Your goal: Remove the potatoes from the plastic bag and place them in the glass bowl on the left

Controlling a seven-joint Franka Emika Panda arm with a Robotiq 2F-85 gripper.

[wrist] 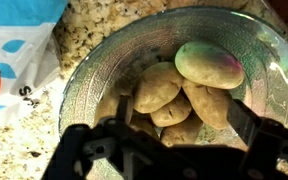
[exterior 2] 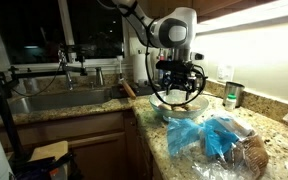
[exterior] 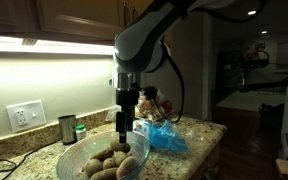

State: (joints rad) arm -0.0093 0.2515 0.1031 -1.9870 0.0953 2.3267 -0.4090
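On the granite countertop (exterior: 202, 134), several potatoes (wrist: 159, 88) are already piled in the glass bowl (wrist: 84, 90); the tool (exterior: 126, 128) is spread apart, empty; the plastic bag's (exterior: 167, 139) remainder cannot be judged.

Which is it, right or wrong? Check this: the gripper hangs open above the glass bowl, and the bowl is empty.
Wrong in one respect: the glass bowl is not empty. It holds several potatoes, as the wrist view shows plainly. The rest is right: the gripper does hang open above the bowl.
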